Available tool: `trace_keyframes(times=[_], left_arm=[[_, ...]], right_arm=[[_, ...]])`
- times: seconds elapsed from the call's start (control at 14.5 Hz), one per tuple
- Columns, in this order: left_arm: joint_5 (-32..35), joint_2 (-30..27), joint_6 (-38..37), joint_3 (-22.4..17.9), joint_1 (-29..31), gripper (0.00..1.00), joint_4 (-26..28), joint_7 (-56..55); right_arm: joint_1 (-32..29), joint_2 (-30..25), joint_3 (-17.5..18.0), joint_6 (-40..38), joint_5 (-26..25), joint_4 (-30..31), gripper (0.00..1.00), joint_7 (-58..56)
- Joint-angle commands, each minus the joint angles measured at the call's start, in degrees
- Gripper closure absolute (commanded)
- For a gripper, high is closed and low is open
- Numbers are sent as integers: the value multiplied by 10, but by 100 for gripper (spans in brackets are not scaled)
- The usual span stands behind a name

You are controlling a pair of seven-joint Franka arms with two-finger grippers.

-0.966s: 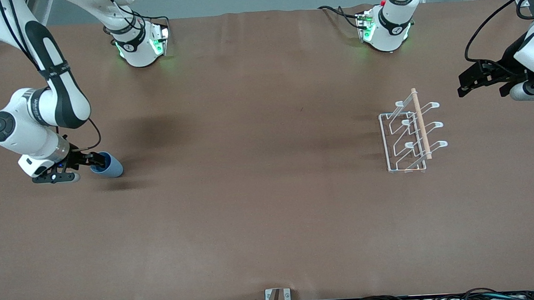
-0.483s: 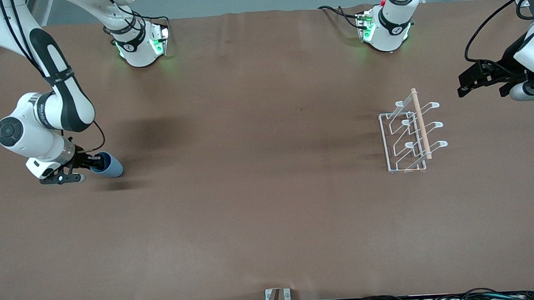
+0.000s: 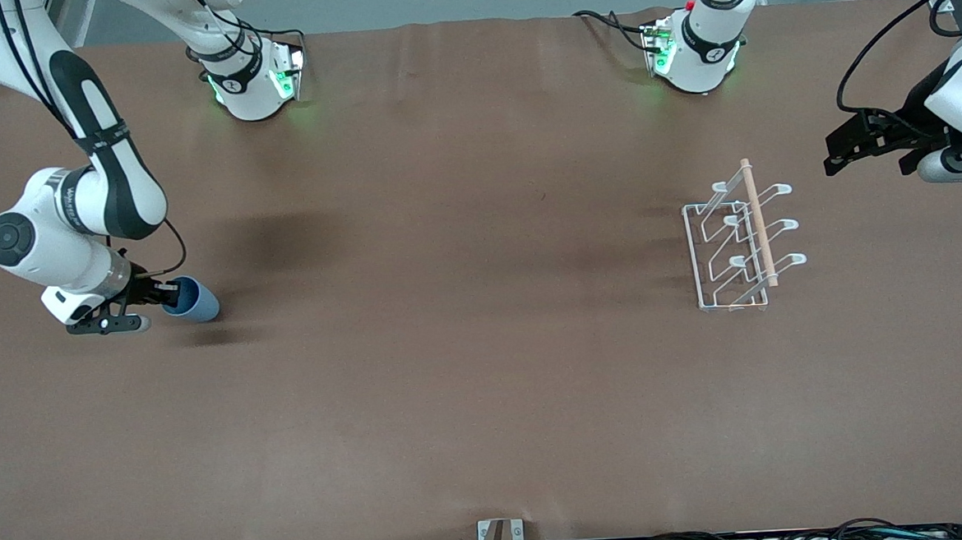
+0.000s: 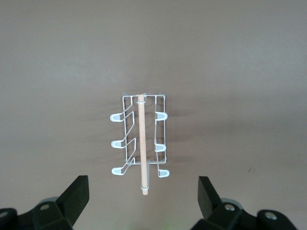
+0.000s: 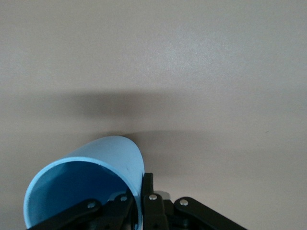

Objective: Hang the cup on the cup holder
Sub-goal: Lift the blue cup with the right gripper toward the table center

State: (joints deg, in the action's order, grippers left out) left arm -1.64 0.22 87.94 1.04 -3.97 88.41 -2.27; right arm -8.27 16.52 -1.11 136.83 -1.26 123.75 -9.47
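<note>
At the right arm's end of the table, the right gripper (image 3: 161,297) has pinched the rim of the cup (image 3: 192,301), one finger inside the mouth and one outside, as the right wrist view shows with the wall (image 5: 136,184) clamped between the black fingers. Compared with a second ago the cup has tipped and drawn slightly toward the arm, and its shadow sits apart from it on the tabletop (image 3: 453,370), so I judge the lift has just begun and the carry across the table is still ahead. The cup is a smooth, matte light-blue tumbler, slightly tapered, darker blue inside, with no handle. Well apart, toward the left arm's end, stands the cup holder (image 3: 735,244): thin white wire on a rectangular base, looped prongs angled outward, a pale wooden rod (image 4: 142,143) along the top. The left gripper (image 4: 143,194) waits above the table beside the rack, its fingers spread wide and empty.
</note>
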Motion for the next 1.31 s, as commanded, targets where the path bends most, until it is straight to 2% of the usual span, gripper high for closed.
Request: trace_keyframes(times=[0.0, 0.07, 0.48, 0.69, 0.83, 1.24], left_arm=[[8, 7, -5, 1, 0, 0, -13, -1], [8, 7, -5, 1, 0, 0, -13, -1], [8, 7, -5, 1, 0, 0, -13, -1], [4, 6, -5, 1, 4, 0, -16, 11], [6, 6, -5, 0, 3, 0, -16, 11], [6, 6, -5, 10, -6, 0, -18, 15]], right_arm=[[-4, -17, 11, -91, 1, -68, 100, 2], [0, -28, 14, -113, 8, -83, 100, 4], [68, -91, 16, -220, 180, -90, 100, 15], [105, -91, 16, -277, 333, -84, 100, 16], [129, -91, 16, -292, 395, -84, 100, 17], [201, -92, 16, -308, 622, -48, 100, 17]])
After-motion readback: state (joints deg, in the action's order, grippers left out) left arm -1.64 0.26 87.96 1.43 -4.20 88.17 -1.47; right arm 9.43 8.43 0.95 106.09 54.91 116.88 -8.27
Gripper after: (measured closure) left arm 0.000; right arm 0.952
